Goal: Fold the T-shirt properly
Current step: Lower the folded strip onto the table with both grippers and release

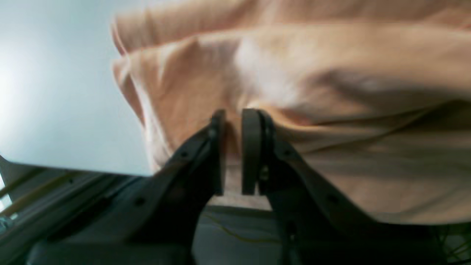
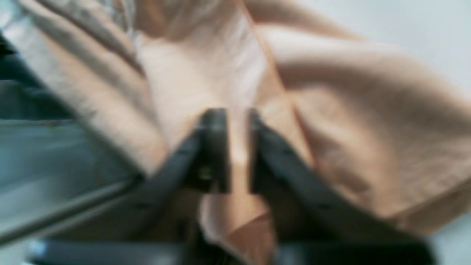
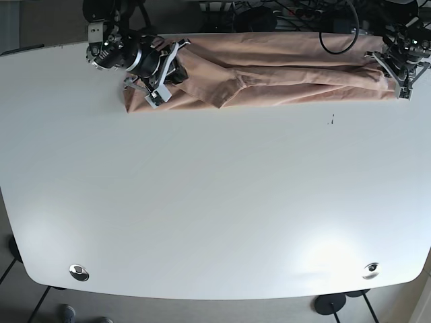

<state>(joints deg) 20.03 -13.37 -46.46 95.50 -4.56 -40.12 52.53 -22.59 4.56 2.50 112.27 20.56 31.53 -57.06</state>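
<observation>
While stretched along the white counter's (image 3: pixel 202 202) far edge | peach cotton T-shirt (image 3: pixel 283 77) is clamped by left gripper (image 1: pixel 233 147) | by right gripper (image 2: pixel 237 147)

Beneath me lay a broad white table (image 3: pixel 202 202) with rounded corners. Near its right edge, toward the far side, I saw a small dark speck (image 3: pixel 331 121) on the surface. Two round metal fittings sat at the near edge, one by the left corner (image 3: pixel 79 272) and one by the right corner (image 3: pixel 370 270). Beyond the far edge, black cables (image 3: pixel 269 13) lay tangled on the floor.
</observation>
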